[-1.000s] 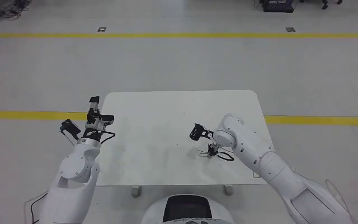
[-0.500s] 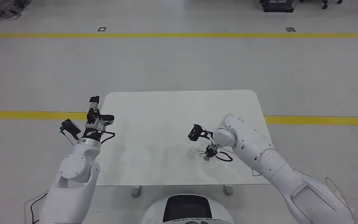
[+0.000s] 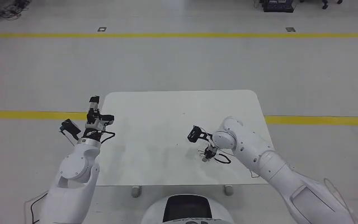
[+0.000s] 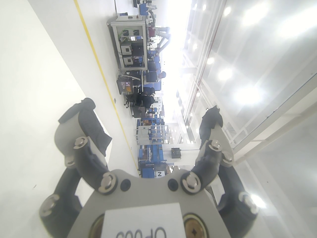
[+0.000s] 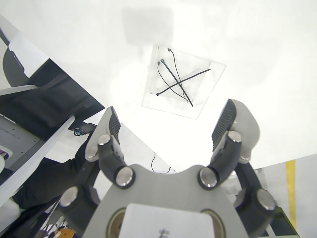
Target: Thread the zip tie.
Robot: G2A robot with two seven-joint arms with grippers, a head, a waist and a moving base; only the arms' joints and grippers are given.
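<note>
**White tabletop, zip ties in a clear tray**

Pale and bare, the tabletop takes the middle of the top view. The right pincer hangs over its right part, with the fingers spread wide and nothing between them. Just ahead of the fingertips, apart from them, the clear tray lies flat on the tabletop. Several black zip ties lie inside it and cross each other, each one an open strip. The left pincer is wide open too, and empty. It stands at the left edge of the tabletop, well apart from the clear tray, and points outward over the grey floor with its yellow line.
</note>
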